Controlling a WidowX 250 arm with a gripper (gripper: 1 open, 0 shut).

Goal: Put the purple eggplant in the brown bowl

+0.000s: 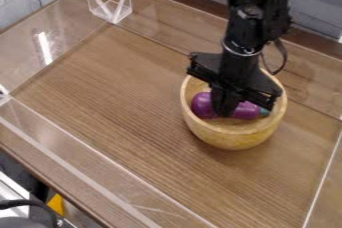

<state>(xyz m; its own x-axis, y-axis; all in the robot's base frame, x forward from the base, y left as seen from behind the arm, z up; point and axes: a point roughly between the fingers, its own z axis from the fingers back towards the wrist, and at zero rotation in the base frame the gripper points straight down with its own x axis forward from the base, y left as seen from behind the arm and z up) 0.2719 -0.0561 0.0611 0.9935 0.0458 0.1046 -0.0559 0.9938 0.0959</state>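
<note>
While looking from left to right, first at the lower left corner, a black curved cable-like piece (30,205), with a small yellow-orange object (56,203) just beside. At the upper left, near the back edge, a clear, pale-edged, wedge-shaped object (110,4), well apart from the bowl. Across most of the frame, a brown wooden counter (107,102), marked by pale, glossy streaks towards the lower left.

Right of centre, on the counter, a round light-brown wooden bowl (231,136) with thick walls and a tan inside, upright. Inside the bowl, a glossy purple toy eggplant (205,105) with a teal-green stem cap, partly hidden from above; rounded purple end towards the left, cap towards the right wall. From the top of the frame, right of centre, down over the bowl, a black jointed robot arm (247,32). At its lower end, black fingers (233,90), closed, low over the bowl and directly above the eggplant, with part of the far rim covered. Hard to tell whether touching the eggplant or just clear of it. To the right of the arm, a thin dark cable (282,54) in a curve; at the upper right, a grey panel (315,10) behind the counter.
</note>
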